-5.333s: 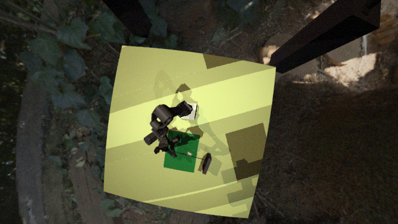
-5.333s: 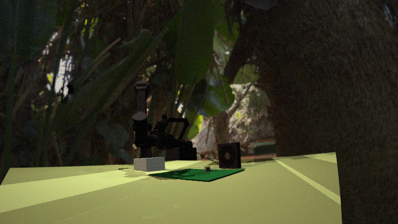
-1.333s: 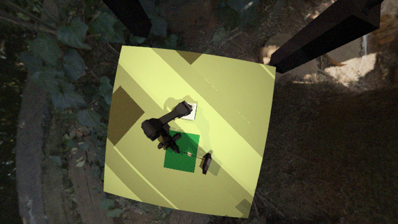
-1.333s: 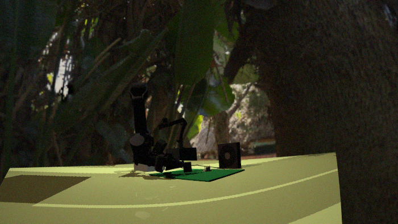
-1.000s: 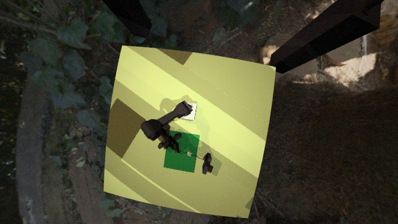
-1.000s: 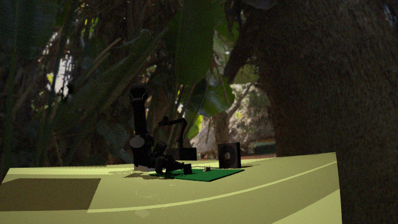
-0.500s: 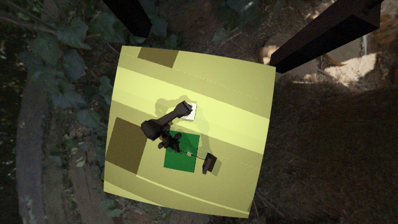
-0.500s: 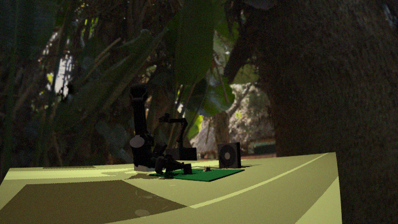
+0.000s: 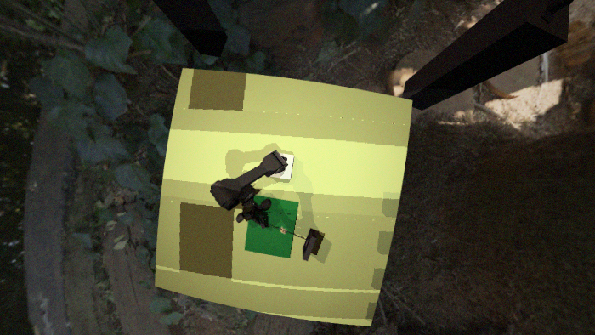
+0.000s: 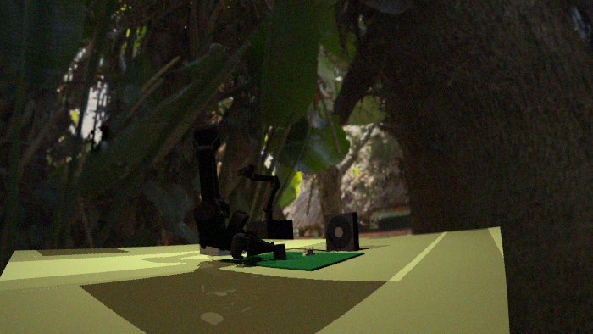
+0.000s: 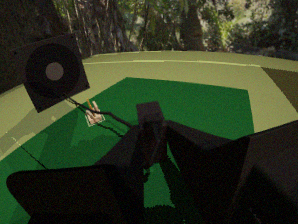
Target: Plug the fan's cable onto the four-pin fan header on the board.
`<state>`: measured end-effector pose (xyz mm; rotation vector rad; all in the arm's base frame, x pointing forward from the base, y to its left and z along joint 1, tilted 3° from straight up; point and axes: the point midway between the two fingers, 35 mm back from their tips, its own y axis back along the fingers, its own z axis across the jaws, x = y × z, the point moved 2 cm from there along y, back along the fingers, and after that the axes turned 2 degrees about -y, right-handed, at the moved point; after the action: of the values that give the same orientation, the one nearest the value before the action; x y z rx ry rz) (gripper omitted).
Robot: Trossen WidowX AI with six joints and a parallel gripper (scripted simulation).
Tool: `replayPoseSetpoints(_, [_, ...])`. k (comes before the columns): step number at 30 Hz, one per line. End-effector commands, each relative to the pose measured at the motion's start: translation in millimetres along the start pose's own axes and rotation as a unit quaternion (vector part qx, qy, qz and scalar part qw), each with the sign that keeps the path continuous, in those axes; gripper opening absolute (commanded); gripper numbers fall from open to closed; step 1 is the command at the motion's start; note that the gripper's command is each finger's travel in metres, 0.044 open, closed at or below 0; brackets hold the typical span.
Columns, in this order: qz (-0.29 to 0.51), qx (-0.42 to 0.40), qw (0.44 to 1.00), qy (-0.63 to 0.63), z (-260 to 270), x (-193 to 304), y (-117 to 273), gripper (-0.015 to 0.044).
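The gripper (image 11: 152, 145) is low over the green board (image 9: 272, 242), its jaws closed narrowly on the dark plug (image 11: 150, 115). The plug's long axis runs away from the wrist camera, toward the board's far edge. The thin cable (image 9: 295, 234) runs from the plug past the small header (image 11: 93, 115) to the fan (image 10: 341, 231), which stands upright just off the board. Plug and header are apart. No legible writing appears on any part.
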<state>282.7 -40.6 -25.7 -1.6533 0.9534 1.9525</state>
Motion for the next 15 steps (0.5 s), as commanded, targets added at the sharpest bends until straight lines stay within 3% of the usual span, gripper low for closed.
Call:
replayPoseSetpoints(1, [0.0,0.0,1.0,0.0,0.1,-0.1,0.0,0.0])
replayPoseSetpoints(12, [0.0,0.0,1.0,0.0,0.1,-0.1,0.0,0.0])
replayPoseSetpoints(15, [0.0,0.0,1.0,0.0,0.0,0.0,0.0,0.0079])
